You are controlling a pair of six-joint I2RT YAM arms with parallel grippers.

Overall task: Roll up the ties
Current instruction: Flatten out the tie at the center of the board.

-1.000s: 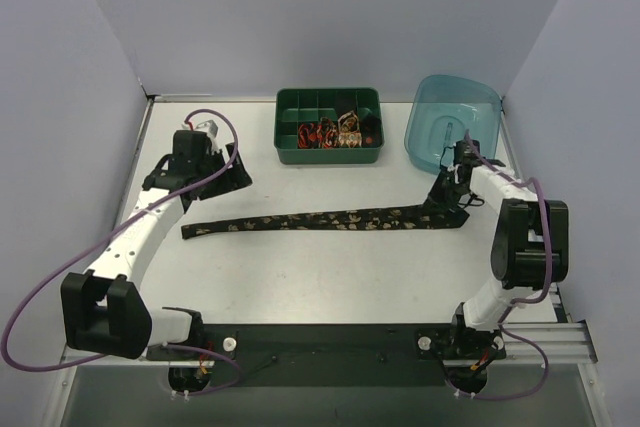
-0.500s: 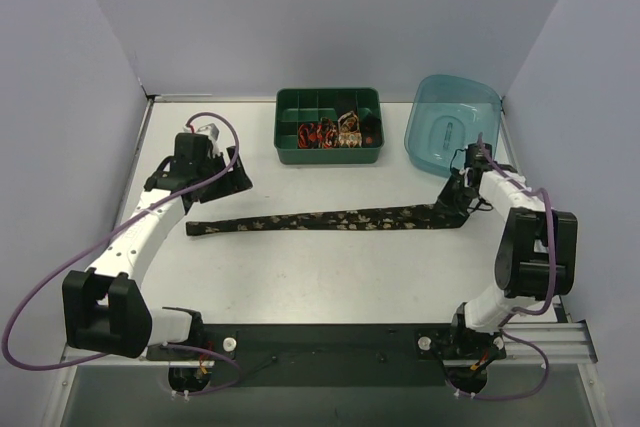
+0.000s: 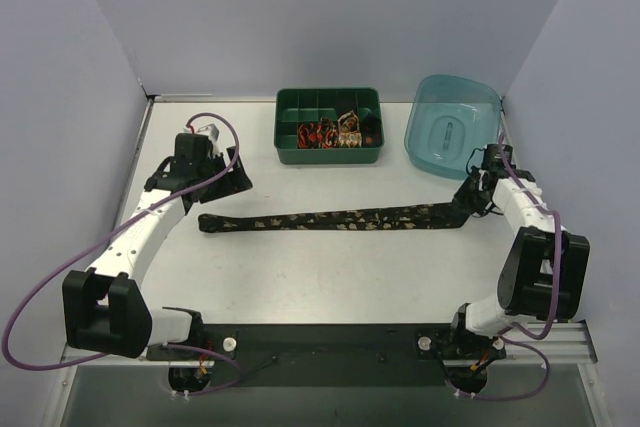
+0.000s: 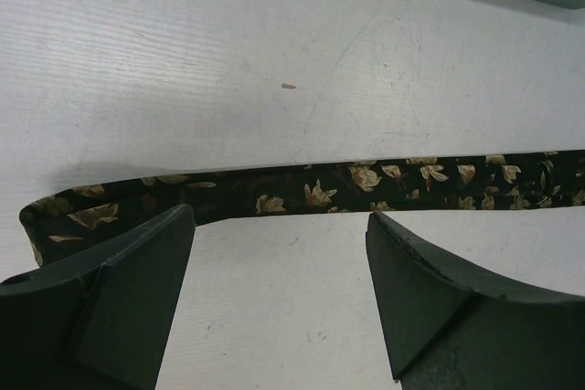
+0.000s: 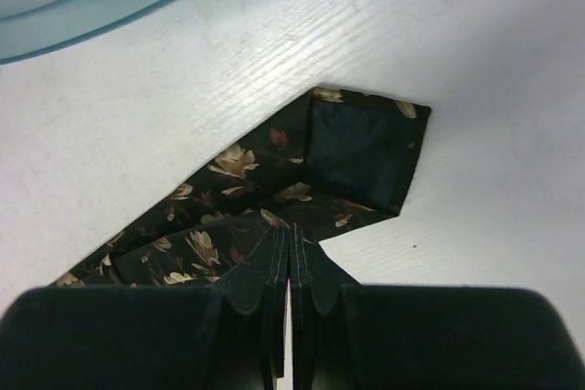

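Pale lilac walls [image 3: 330, 17] close off three sides of a white surface [image 3: 330, 277]. Across its middle we see the long tie [image 3: 330, 218], black with small gold motifs. It lies flat as a strip running from left to right, its right part a little farther back.

At the strip's right end the right tool [image 3: 468, 205] has its fingers pressed together on the fabric. In the right wrist view the cloth [image 5: 274, 180] bunches up into the closed fingers [image 5: 274, 280], and the tie's end is folded over so that its plain dark lining faces up.

The left tool [image 3: 230, 179] is at the tie's left end with its fingers spread wide and nothing between them. From the left wrist we see the strip [image 4: 366, 184] lying just past the fingertips; whether the left finger [image 4: 110, 289] touches the end we cannot tell.

At the back stands a dark green tray [image 3: 290, 107] with rolled ties [image 3: 335, 133] in its front compartments. To its right is a translucent teal tub [image 3: 450, 132].
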